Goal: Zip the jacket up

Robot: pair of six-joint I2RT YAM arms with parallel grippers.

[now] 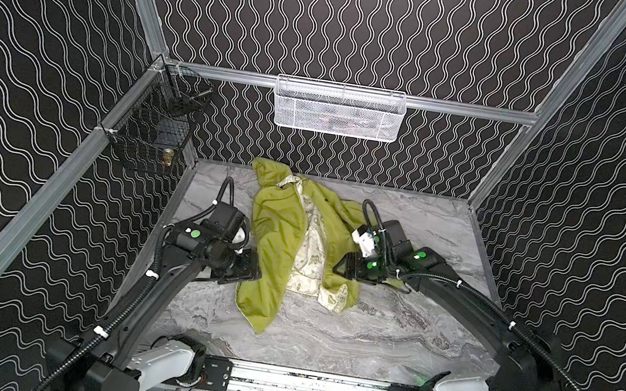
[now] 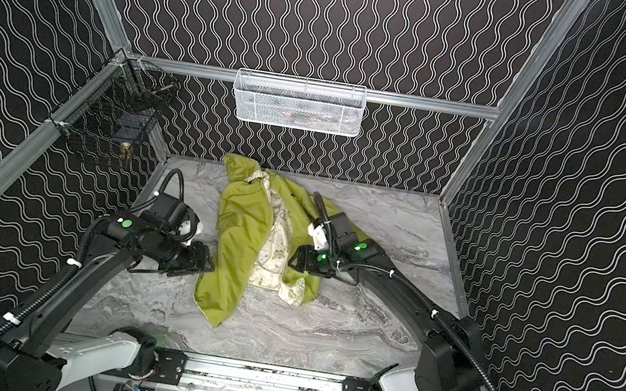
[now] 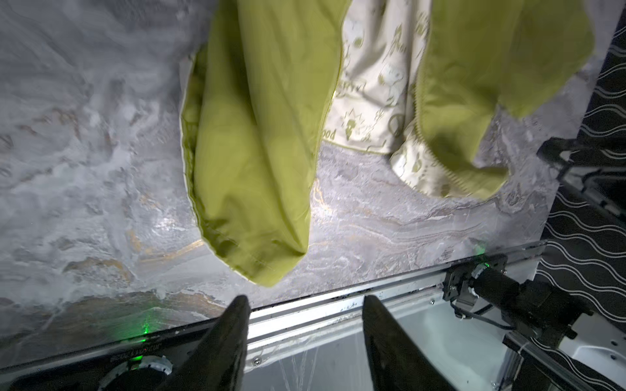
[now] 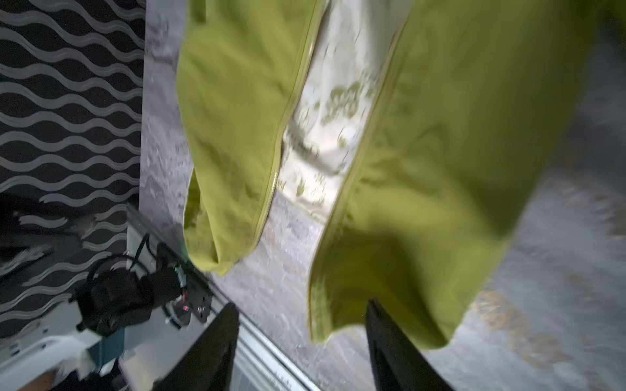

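Note:
The yellow-green jacket lies unzipped on the marble table, hood toward the back wall. Cream printed lining shows between its two front panels. Zipper tape runs along the panel edges. My left gripper is open and empty, just off the jacket's lower left corner and over the table. My right gripper is open too; one of its fingers overlaps the right panel's hem in the picture, and nothing sits between the jaws. In both top views the wrists hide the fingers.
A white mesh basket hangs on the back wall and black wire baskets on the left wall. The metal front rail carries both arm bases. Bare marble table lies in front of and to the right of the jacket.

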